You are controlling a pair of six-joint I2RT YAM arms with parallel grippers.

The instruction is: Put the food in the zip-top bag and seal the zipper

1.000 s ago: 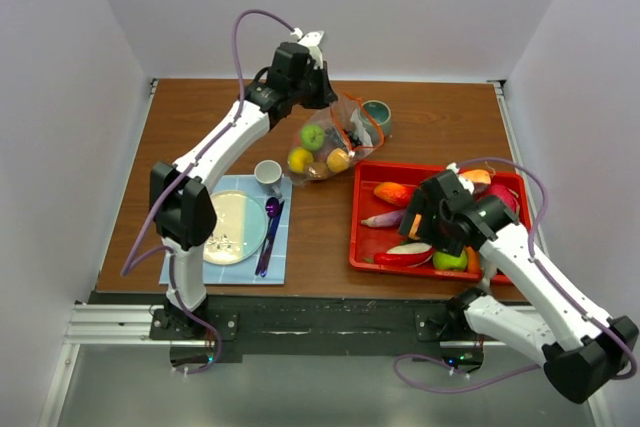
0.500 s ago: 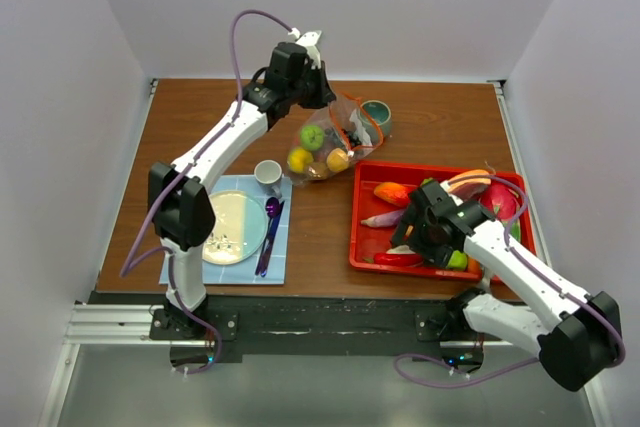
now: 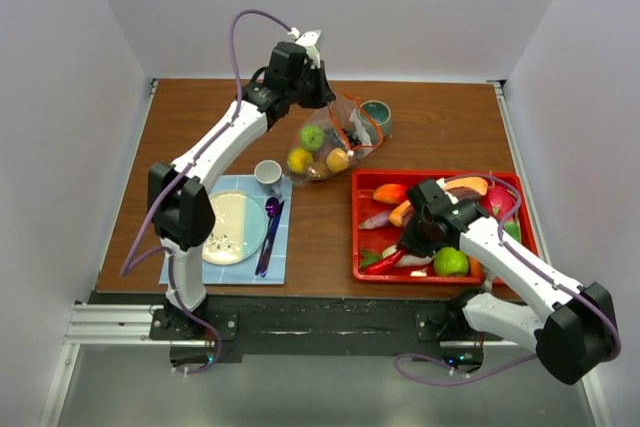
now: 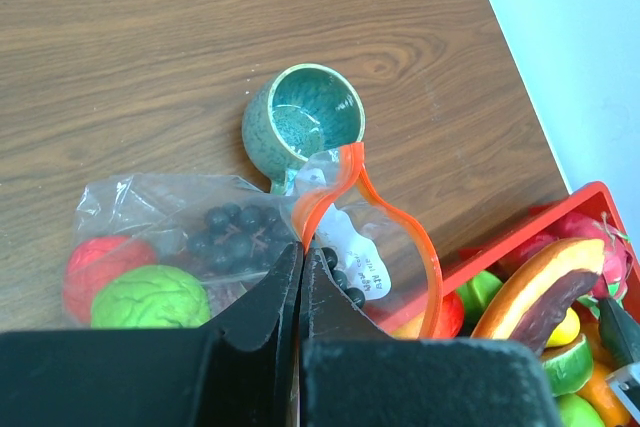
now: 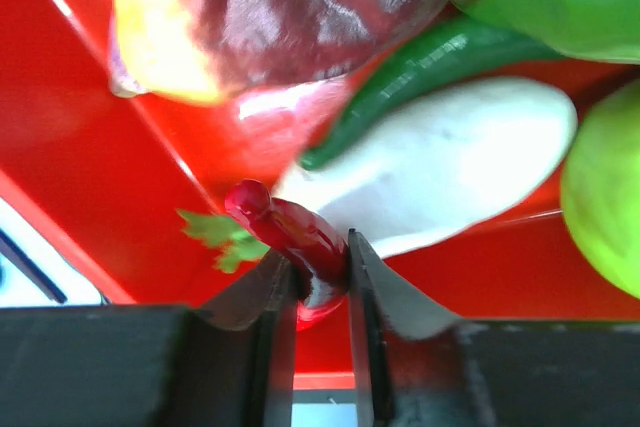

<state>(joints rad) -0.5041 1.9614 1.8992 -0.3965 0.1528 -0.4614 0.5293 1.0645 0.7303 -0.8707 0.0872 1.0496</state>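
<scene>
My left gripper [image 3: 325, 97] is shut on the orange-red zipper [image 4: 400, 232] at the mouth of the clear zip-top bag [image 3: 330, 142] and holds the mouth up and open. Inside the bag lie a green fruit [image 4: 150, 297], a red fruit [image 4: 95, 262], dark grapes [image 4: 235, 227] and yellow fruits [image 3: 299, 159]. My right gripper [image 5: 318, 267] is down in the red tray [image 3: 356, 232], shut on a red chili [image 5: 295, 232]. More food lies around it: a white piece [image 5: 450, 167], a green chili [image 5: 420, 67] and a green fruit [image 3: 450, 262].
A teal cup [image 3: 377, 114] stands right behind the bag. At the left a white cup [image 3: 267, 173], a plate [image 3: 235, 225] and a purple spoon [image 3: 270, 232] rest on a blue mat. The tray also holds a carrot [image 3: 400, 213] and a purple yam [image 3: 375, 219].
My right gripper dropped toward the tray's front left and closed on the red chili. The left arm and the bag stayed still.
</scene>
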